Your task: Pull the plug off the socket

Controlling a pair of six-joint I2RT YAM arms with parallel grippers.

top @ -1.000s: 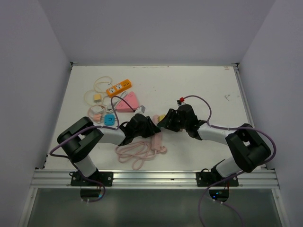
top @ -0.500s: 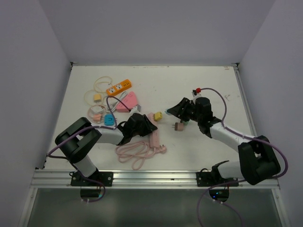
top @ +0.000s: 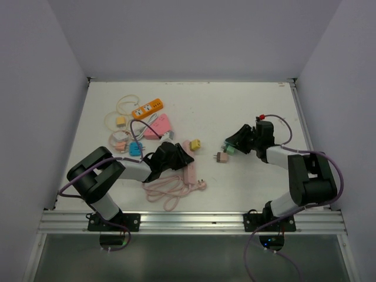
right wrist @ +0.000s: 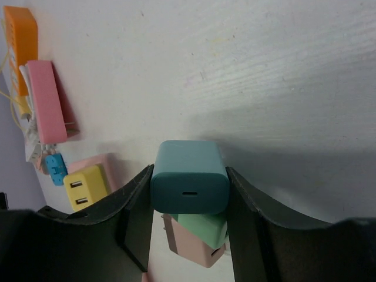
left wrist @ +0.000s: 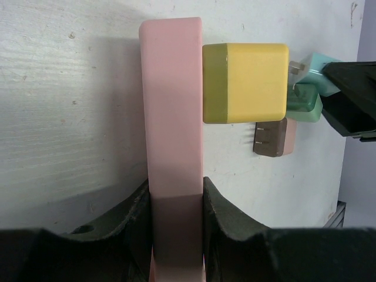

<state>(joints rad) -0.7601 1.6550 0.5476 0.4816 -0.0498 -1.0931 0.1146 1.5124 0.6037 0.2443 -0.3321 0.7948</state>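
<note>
My left gripper is shut on a pink power strip lying on the table. A yellow plug sits in the strip's far end. My right gripper is shut on a teal plug, held clear of the strip to its right. A light green plug and a pink-brown plug lie just below the teal one. The pink-brown plug's prongs are bare.
At the back left lie an orange power strip, a pink wedge socket, a small blue plug and looped cream cables. The strip's pink cable coils near the front edge.
My right gripper has pulled back to the right, away from the pink strip, with the teal plug in it. The pink-brown plug now lies loose on the table. My left gripper still holds the strip.
</note>
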